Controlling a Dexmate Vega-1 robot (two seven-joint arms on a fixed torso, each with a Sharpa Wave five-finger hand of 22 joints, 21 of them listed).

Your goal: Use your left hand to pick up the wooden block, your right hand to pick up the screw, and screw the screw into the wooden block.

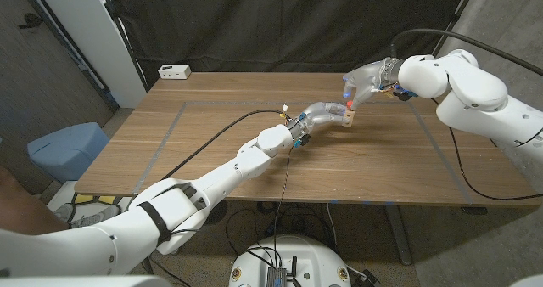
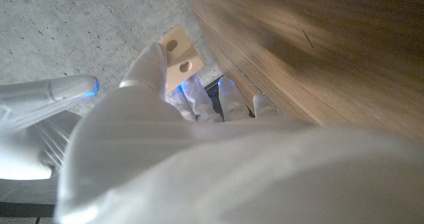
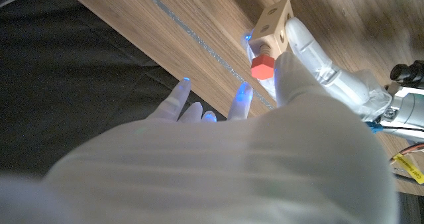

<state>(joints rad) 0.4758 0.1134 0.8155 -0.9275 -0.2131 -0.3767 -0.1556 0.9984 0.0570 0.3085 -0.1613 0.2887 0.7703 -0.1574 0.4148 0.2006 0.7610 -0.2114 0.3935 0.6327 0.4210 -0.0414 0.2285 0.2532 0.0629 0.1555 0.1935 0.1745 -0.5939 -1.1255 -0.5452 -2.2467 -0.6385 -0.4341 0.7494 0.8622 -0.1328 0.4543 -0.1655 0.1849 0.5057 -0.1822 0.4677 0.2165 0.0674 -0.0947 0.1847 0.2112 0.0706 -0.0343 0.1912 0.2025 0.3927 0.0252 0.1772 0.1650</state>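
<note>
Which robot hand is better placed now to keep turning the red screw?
The right robot hand: its fingers are at the red screw, while the left robot hand holds the wooden block.

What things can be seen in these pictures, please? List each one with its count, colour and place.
wooden block: 1, pale wood with round holes, held above the middle of the table by the left hand
screw: 1, red head, set into one face of the block
table: 1, brown wood with faint tape lines
power strip: 1, white, at the far left corner of the table
curtain: 1, black, behind the table
chair: 1, light blue seat, on the floor left of the table
left hand: 1, white, grips the block
right hand: 1, white, next to the screw; whether it touches it cannot be told
</note>
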